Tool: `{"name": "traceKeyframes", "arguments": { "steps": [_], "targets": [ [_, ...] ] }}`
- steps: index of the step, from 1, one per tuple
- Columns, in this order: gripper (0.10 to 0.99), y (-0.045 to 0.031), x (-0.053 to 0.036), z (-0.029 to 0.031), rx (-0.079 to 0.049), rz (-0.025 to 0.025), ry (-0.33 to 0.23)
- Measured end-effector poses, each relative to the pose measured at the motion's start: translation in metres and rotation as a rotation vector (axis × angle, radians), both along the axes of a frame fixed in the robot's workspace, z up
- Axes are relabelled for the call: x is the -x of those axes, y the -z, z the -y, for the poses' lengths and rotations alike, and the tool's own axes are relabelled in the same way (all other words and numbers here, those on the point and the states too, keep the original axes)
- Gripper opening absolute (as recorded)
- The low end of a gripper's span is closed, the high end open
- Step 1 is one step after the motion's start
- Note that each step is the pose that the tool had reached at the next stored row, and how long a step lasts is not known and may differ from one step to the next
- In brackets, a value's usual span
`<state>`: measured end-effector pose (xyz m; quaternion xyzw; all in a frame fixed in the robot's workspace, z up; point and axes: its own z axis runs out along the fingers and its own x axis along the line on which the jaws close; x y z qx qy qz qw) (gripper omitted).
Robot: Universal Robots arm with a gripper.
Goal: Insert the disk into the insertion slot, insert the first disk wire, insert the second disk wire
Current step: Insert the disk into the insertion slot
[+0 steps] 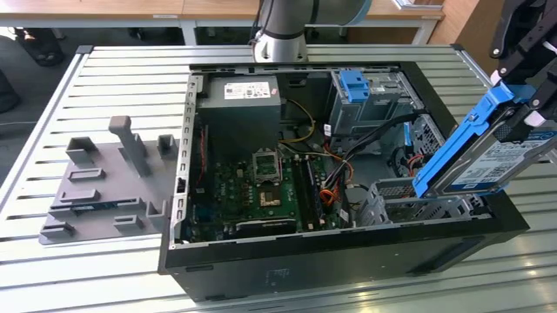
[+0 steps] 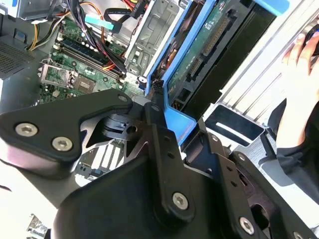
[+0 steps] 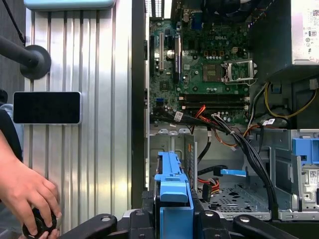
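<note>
My gripper [image 1: 520, 107] is shut on the upper end of the disk [image 1: 492, 160], a silver drive with a white-and-blue label in a bright blue caddy. The disk hangs steeply tilted, its lower end at the top edge of the insertion slot [image 1: 409, 199], a low grey perforated cage in the open computer case at the exterior view's right. In the second wrist view the disk [image 2: 199, 64] shows its green underside beyond the gripper [image 2: 164, 107]. In the first wrist view the caddy edge [image 3: 172, 186] rises from the gripper [image 3: 173, 211], with the insertion slot [image 3: 234, 196] beside it.
Bundled cables [image 1: 348, 163] run between the motherboard [image 1: 261, 189] and the slot. A taller grey bay with a blue tab [image 1: 366, 98] stands behind. A grey fixture plate [image 1: 104, 189] lies on the slatted table at the exterior view's left. A person's hand [image 3: 30, 194] rests beside the case.
</note>
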<state>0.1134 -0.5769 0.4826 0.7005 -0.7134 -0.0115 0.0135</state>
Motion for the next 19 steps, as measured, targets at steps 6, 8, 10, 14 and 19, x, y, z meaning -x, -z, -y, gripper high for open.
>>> {"name": "traceKeyframes", "arguments": {
  "steps": [6,8,10,14,19],
  "targets": [
    [0.365,0.0002,0.0047,0.0001,0.0,0.018,0.0],
    [0.365,0.0004,0.0061,0.0,0.0,0.0188,0.0],
    [0.365,0.0006,0.0073,-0.0003,0.0,0.0191,0.0],
    [0.365,0.0015,0.0089,-0.0015,-0.003,0.0193,0.0],
    [0.365,0.0027,0.0109,-0.004,-0.005,0.02,0.0]
  ]
}}
